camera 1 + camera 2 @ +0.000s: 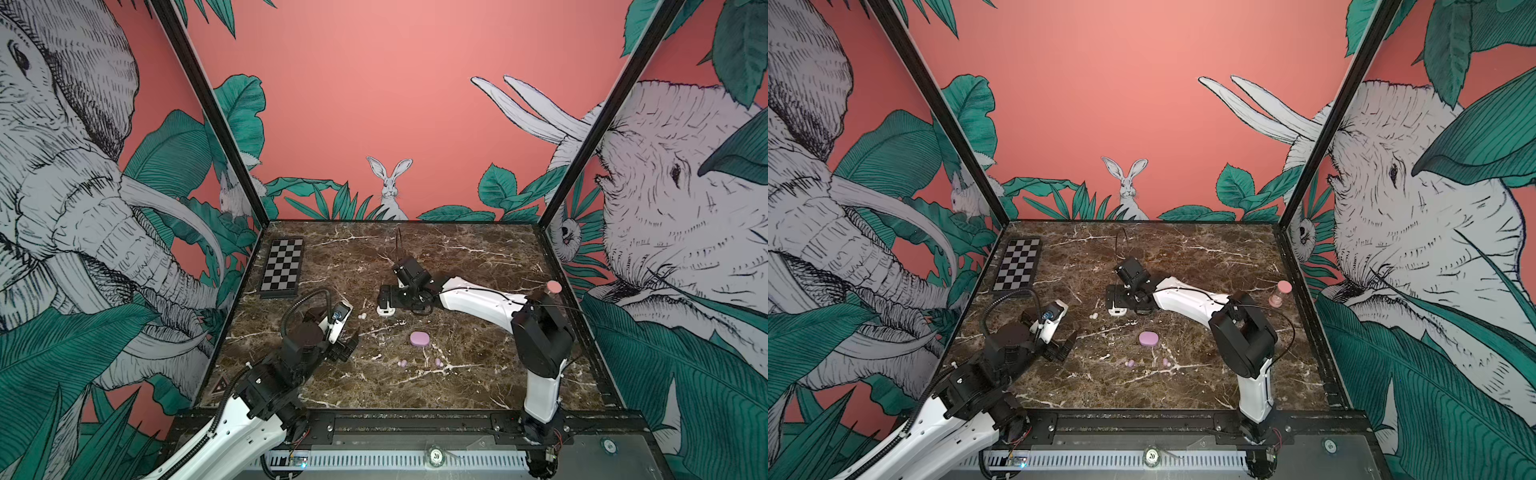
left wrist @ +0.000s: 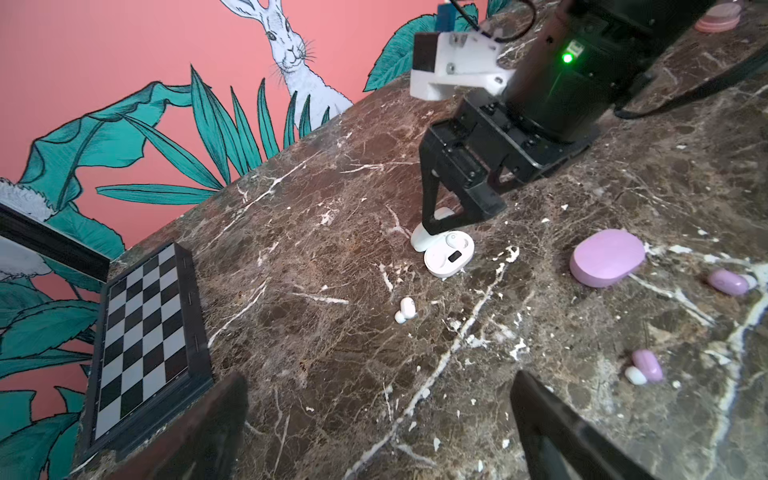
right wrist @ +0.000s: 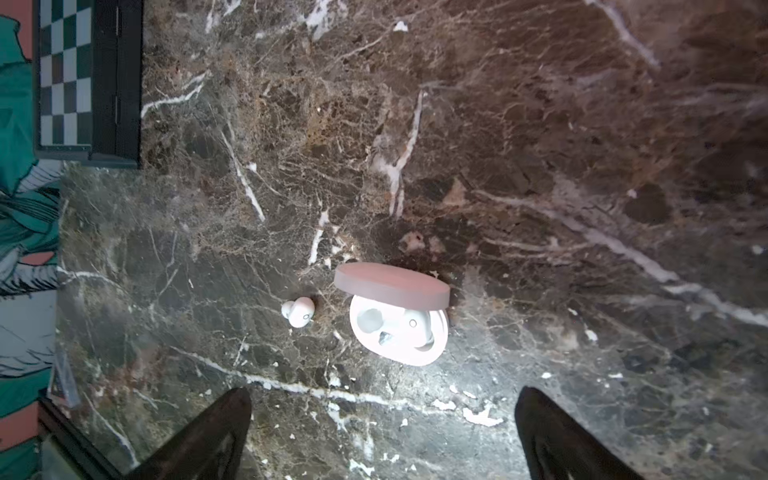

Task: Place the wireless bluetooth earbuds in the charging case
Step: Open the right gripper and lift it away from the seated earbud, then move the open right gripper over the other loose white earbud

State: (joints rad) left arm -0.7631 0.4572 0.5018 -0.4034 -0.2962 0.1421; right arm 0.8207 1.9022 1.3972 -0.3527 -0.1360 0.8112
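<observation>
Standing wide and empty in both top views, the right tool hangs over the open white charging case, with a loose white earbud on the worktop just beside it. The left tool, equally spread and holding nothing, sits apart from the closed lilac case and the two lilac earbuds. From the left wrist, the loose white earbud lies ahead of the left tool, nearer than the white charging case. From the right wrist, that case sits ahead of the parted tips, lid raised, with a second white earbud seated inside and its other socket empty.
</observation>
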